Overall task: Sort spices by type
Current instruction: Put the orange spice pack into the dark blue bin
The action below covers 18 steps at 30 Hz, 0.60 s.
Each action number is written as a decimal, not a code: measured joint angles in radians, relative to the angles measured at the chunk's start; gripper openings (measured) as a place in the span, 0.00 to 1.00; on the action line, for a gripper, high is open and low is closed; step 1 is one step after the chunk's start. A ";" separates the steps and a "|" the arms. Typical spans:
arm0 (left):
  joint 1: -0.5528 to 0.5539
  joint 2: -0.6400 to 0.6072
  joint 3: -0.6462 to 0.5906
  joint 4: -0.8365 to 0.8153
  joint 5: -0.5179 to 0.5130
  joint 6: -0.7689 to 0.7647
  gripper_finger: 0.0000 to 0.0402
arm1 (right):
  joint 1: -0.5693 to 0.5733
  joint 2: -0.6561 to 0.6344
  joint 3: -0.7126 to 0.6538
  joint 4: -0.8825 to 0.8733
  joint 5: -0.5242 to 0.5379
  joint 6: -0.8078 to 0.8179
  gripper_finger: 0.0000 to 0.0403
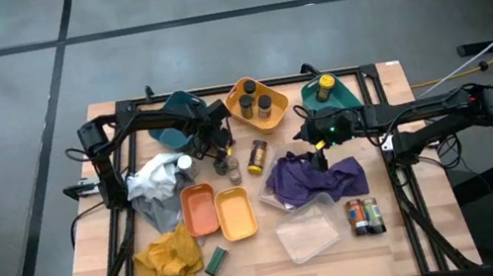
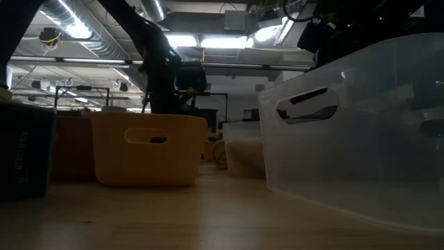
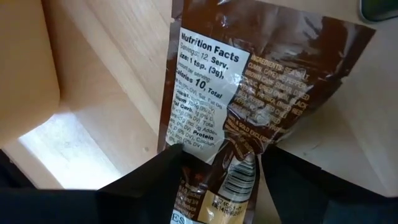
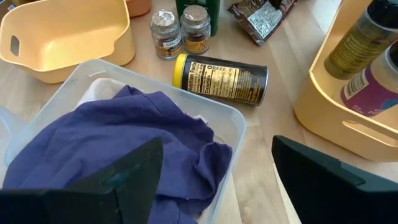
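Left gripper (image 3: 214,177) pinching a brown crinkly foil spice packet (image 3: 249,99) with a white nutrition label, dark fingers (image 3: 149,183) pressed on its lower edge, packet hanging over bare wood; in the high view this sits left of centre by the left gripper (image 1: 214,143), likely lifted so it can go to its own group

Just below it, two small glass jars with pale foil tops (image 1: 228,168) stand side by side, touching. Right of them a black cylindrical tin with yellow lid (image 1: 257,155) lies on its side, loose, not yet sorted. Upper centre, an orange-yellow plastic tray (image 1: 230,99) holds three dark-lidded jars (image 1: 255,106), looks like a started group. A yellow-lidded jar (image 1: 325,85) sits in the teal tray (image 1: 347,93) upper right. Two jars (image 1: 364,215) lie lower right, a small green tin (image 1: 215,261) lower left

Right gripper (image 4: 214,168) spread wide, holding nothing, hovers over the purple cloth (image 4: 124,130) in a clear plastic tub (image 4: 233,124), centre right, seems to be waiting

Orange tray (image 1: 199,209) and yellow tray (image 1: 236,212) lie open at centre, probably for sorted types; yellow cloth (image 1: 169,259) lower left, grey-white cloth (image 1: 155,181) to the left
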 joint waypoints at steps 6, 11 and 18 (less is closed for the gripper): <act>0.000 0.015 0.001 0.003 0.006 0.000 0.40 | 0.000 0.000 0.000 -0.002 0.000 0.000 0.75; 0.000 0.013 0.000 0.011 0.008 -0.012 0.23 | 0.000 0.000 0.000 -0.001 0.000 0.000 0.75; -0.001 0.014 0.007 0.019 0.012 -0.109 0.05 | 0.000 0.000 0.000 -0.001 0.000 0.000 0.75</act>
